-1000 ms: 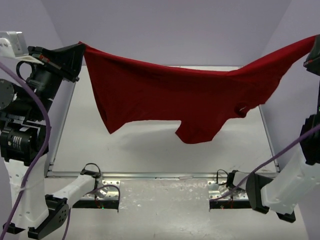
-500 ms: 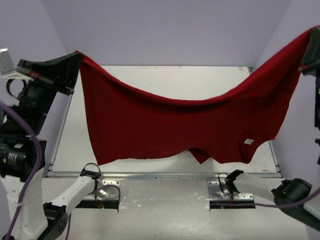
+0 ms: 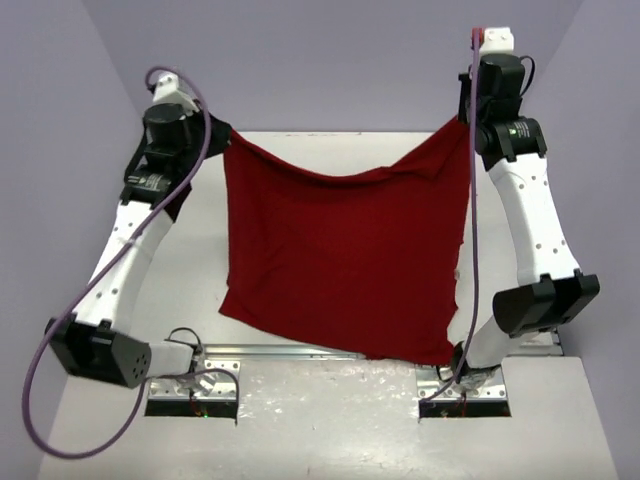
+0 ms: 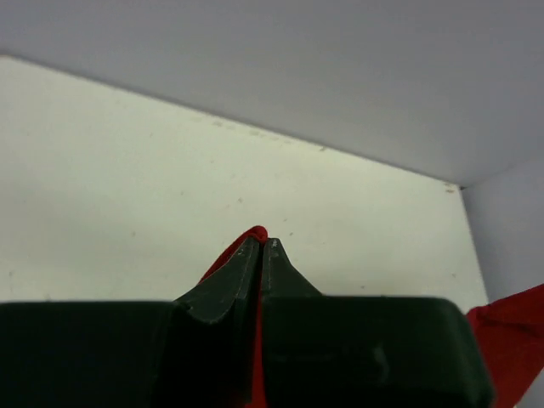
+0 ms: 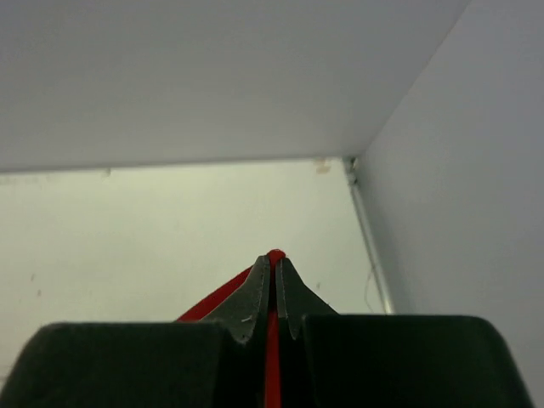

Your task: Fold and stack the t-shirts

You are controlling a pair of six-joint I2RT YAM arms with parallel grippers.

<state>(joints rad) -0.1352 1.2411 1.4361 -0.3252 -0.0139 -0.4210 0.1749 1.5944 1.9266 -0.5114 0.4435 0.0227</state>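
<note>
t-shirt [image 3: 345, 260] corners seemingly pinched in grippers [image 3: 223, 134] [image 3: 466, 121]

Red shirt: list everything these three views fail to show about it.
- Top view: sleeves and collar of the shirt cannot be picked out; the hanging cloth hides them.
- Top view: whether its lower edge touches the table; no side angle.
- Left wrist view: the left gripper blocks all but a sliver of cloth.
- Right wrist view: the right gripper does likewise.

White table [image 3: 330, 430] between plain lilac walls [image 3: 330, 60]
</note>
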